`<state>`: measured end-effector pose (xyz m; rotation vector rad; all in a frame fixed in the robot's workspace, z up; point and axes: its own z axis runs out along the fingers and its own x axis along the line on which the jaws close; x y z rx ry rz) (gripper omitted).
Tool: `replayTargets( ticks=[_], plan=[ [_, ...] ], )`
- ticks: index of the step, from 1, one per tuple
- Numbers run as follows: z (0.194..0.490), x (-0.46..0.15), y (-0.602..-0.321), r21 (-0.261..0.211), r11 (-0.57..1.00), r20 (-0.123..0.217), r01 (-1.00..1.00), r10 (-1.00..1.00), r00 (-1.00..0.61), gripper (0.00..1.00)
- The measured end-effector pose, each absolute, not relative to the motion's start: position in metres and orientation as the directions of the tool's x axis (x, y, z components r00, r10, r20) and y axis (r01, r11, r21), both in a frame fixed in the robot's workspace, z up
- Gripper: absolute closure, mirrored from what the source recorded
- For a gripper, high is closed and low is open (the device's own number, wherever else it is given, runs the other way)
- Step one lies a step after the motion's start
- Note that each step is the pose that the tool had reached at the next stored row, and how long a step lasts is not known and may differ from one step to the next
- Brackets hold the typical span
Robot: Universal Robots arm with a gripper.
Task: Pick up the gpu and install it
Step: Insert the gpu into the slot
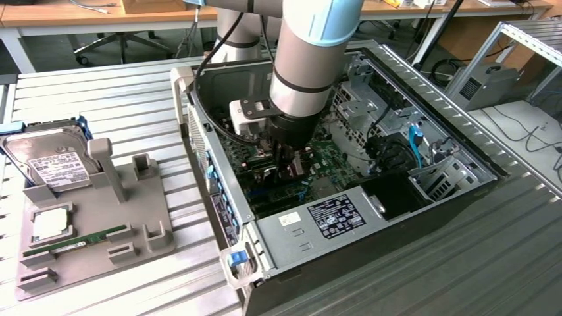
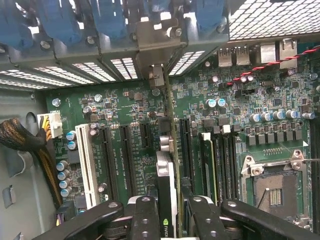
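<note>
The gpu (image 2: 169, 125) is seen edge-on in the wrist view, a thin card standing upright over the black expansion slots of the green motherboard (image 2: 125, 105). Its silver end bracket (image 2: 150, 47) lies against the rear slot openings of the case. My gripper (image 2: 170, 222) is shut on the card, with one black finger (image 2: 144, 220) on each side. In the exterior view the gripper (image 1: 290, 164) reaches straight down into the open computer case (image 1: 290, 230), with the gpu (image 1: 297, 172) low over the board.
Case walls and a drive cage (image 1: 439, 178) surround the arm. On the board are a white slot (image 2: 85, 165), seated memory (image 2: 207, 165), a CPU socket (image 2: 272, 190) and a sleeved cable bundle (image 2: 20, 140). A grey holder (image 1: 97, 224) carries a hard drive (image 1: 52, 161) and a RAM stick (image 1: 75, 241).
</note>
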<state>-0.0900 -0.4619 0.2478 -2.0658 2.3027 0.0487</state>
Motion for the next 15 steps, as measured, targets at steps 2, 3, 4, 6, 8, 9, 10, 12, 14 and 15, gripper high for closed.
replayTargets(
  ticks=[2,3,4,6,8,9,10,12,14,15],
  plan=[
    [0.2478,-0.0901,-0.4619,-0.008,0.108,-0.057,-0.994,-0.993,-0.108,0.73],
    [0.2475,-0.0901,-0.4617,-0.008,0.109,-0.058,-0.994,-0.992,-0.108,0.73],
    [0.2472,-0.0902,-0.4617,-0.009,0.109,-0.058,-0.994,-0.992,-0.108,0.73],
    [0.2475,-0.0901,-0.4618,-0.009,0.109,-0.057,-0.994,-0.992,-0.108,0.71],
    [0.2478,-0.0901,-0.4619,-0.008,0.108,-0.057,-0.994,-0.993,-0.108,0.71],
    [0.2478,-0.0901,-0.4619,-0.008,0.108,-0.057,-0.994,-0.993,-0.108,0.71],
    [0.2478,-0.0900,-0.4619,-0.008,0.108,-0.057,-0.994,-0.993,-0.108,0.71],
    [0.2487,-0.0900,-0.4619,-0.008,0.108,-0.057,-0.994,-0.993,-0.108,0.71],
    [0.2518,-0.0901,-0.4619,-0.008,0.108,-0.057,-0.994,-0.993,-0.108,0.71],
    [0.2532,-0.0901,-0.4619,-0.008,0.108,-0.057,-0.994,-0.993,-0.108,0.71]
  ],
)
